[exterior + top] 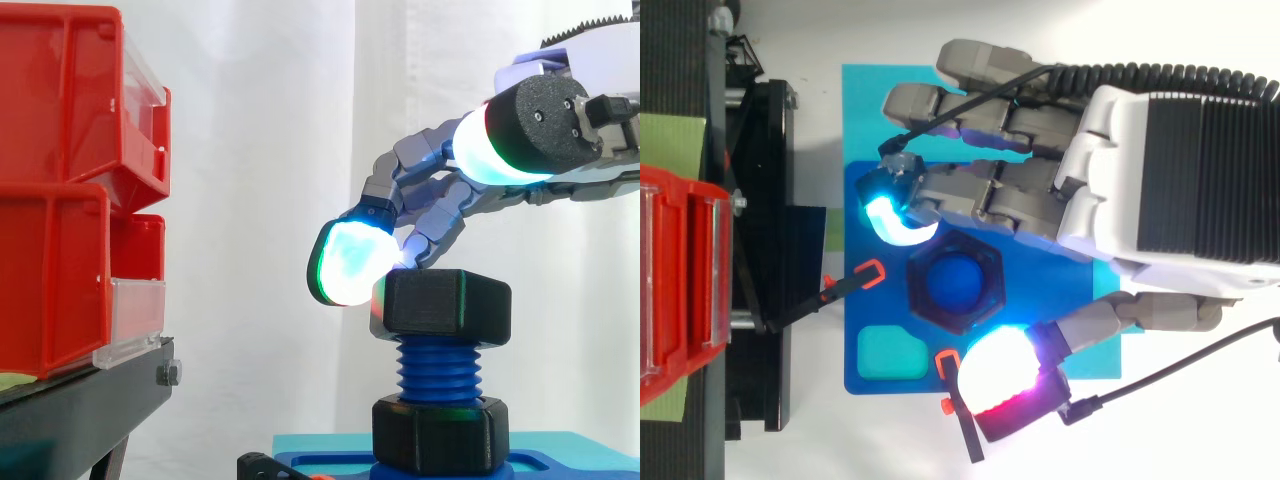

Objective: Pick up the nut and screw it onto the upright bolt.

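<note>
nut (pixel 447 303) black | bolt (pixel 438 370) blue | hand (pixel 1110 200) grey and white — cyan glow | bins (pixel 60 190) red | base (pixel 878 312) blue | curtain (pixel 270 150) white

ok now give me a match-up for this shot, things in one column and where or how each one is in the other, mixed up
Things:
1. upper nut
2. bolt
3. red bins
4. hand

Place or state:
a. stacked on the black stand, at the left of the side view
b. blue, upright, threaded
c. black, sitting at the top of the threads
d. reaches in from the right of the side view

Pairs: 1-c, 2-b, 3-a, 4-d
</note>
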Controlling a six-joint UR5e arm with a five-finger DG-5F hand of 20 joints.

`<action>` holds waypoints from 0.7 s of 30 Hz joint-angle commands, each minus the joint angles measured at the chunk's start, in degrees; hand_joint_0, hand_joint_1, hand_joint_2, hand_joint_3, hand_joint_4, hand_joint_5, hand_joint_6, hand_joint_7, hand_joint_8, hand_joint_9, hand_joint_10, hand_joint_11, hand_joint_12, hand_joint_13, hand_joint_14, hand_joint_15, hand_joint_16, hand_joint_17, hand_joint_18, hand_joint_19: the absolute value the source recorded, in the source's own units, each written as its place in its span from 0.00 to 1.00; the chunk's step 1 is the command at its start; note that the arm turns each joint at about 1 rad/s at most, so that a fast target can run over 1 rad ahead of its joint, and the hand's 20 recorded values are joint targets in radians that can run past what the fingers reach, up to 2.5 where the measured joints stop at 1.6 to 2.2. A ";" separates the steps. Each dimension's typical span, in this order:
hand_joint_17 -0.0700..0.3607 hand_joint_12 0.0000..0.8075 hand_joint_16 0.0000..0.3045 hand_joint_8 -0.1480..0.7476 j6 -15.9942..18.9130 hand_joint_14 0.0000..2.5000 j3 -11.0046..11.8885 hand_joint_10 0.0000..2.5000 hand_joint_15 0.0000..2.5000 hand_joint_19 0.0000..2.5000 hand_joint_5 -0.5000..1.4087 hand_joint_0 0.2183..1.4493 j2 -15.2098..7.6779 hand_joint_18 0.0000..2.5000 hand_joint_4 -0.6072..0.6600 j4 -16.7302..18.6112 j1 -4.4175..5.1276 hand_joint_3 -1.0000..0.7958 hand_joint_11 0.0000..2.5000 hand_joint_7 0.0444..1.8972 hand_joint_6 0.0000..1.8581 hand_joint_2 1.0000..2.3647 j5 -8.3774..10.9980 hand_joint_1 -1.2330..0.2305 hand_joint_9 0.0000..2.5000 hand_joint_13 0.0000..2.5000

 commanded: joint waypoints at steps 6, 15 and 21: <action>0.31 0.32 0.10 0.44 0.00 0.00 -0.01 0.00 0.00 0.00 0.20 0.23 -0.07 0.00 0.67 0.36 0.06 0.28 0.00 0.43 0.27 0.00 -0.70 0.67 0.22 0.07; 0.32 0.33 0.10 0.44 0.00 0.00 -0.01 0.00 0.00 0.00 0.20 0.23 -0.07 0.00 0.67 1.77 0.59 0.28 0.00 0.42 0.27 0.00 -1.49 0.67 0.22 0.07; 0.32 0.32 0.10 0.44 0.00 0.00 0.08 0.00 0.00 0.00 0.20 0.23 0.10 0.00 0.67 1.68 0.59 0.28 0.00 0.44 0.27 0.00 -1.49 0.67 0.22 0.08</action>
